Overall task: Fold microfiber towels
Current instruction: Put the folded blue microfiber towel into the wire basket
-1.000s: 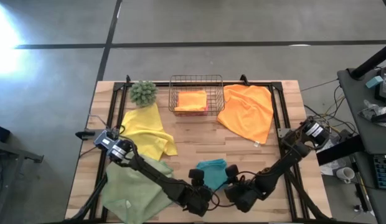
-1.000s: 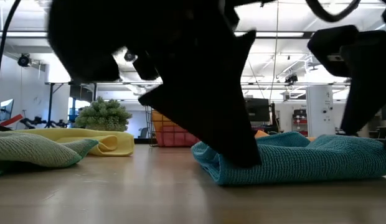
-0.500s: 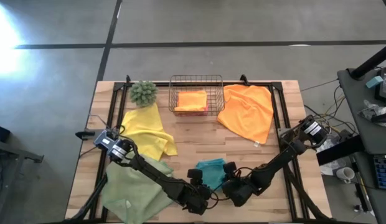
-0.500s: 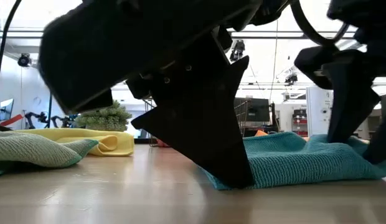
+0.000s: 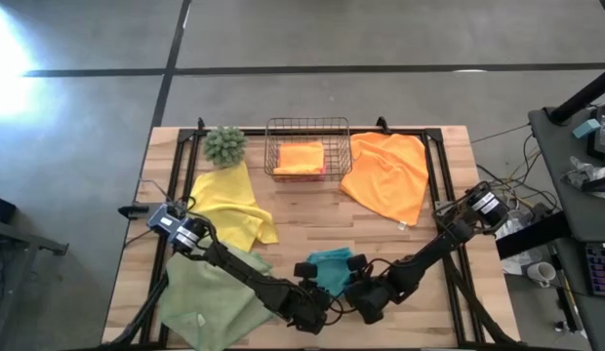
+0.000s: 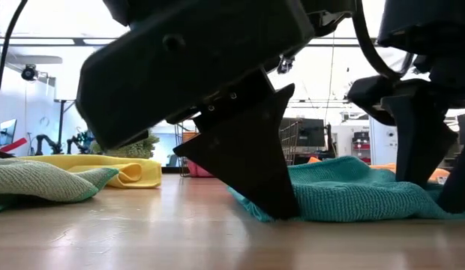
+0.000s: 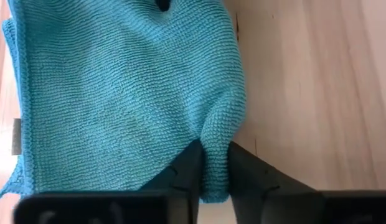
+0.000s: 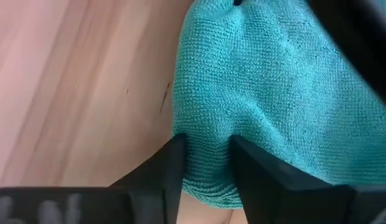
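High view, left tool (image 5: 317,295) and right tool (image 5: 358,293) each pinching teal towel (image 5: 332,265) edge

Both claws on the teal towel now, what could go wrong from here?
1. The left claw pinches only a thin ridge at the edge of the teal towel; it may slip out on lifting.
2. The right claw straddles a thicker bunched corner, so it might catch two layers and fold unevenly.
3. Both claws sit close together on the towel's near edge, so the arms could crowd each other when they spread it.
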Tool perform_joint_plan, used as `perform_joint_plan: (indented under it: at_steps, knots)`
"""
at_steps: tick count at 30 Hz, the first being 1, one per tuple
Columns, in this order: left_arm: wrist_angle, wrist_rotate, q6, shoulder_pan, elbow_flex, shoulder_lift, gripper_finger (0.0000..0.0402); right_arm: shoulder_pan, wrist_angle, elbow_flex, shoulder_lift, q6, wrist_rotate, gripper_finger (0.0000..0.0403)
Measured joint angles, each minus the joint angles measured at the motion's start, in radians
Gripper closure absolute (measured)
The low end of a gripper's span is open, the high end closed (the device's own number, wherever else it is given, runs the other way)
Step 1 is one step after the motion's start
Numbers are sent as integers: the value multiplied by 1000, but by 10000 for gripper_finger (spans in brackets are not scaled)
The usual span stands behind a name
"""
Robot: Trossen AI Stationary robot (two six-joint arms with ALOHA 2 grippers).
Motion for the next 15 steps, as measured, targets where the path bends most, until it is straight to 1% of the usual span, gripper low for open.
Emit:
perform_joint_plan:
  at_steps: [4, 8, 10, 15]
  knots:
    - [-1, -3, 2, 0, 0, 0, 384, -9, 8, 0, 12, 17, -3, 325]
    - [0, -9, 2, 0, 0, 1, 396, -23, 10, 0, 13, 32, -5, 379]
    - [-1, -11, 2, 0, 0, 0, 396, -29, 9, 0, 12, 33, -2, 388]
    - [-18, -4, 2, 5, -3, -16, 398, -31, -24, 22, -16, 25, -1, 390]
